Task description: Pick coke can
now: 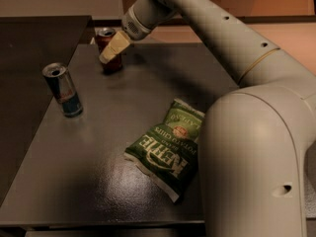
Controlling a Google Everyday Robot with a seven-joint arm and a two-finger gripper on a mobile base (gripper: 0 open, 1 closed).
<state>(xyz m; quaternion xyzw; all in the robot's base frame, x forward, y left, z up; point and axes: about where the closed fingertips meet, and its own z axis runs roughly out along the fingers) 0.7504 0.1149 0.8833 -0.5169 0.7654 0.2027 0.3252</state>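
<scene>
Coke can, a short red aluminium cylinder with silver top (pixel 112 65), stands upright at our dark grey counter's (pixel 98 147) far-left end, just behind our cream gripper (pixel 112 48); whether that has closed, we cannot tell.

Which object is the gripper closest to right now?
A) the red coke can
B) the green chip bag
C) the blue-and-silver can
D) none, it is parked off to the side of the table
A: the gripper overlaps the coke can at the back of the scene, while the blue-and-silver can and the chip bag lie well apart from it.
</scene>
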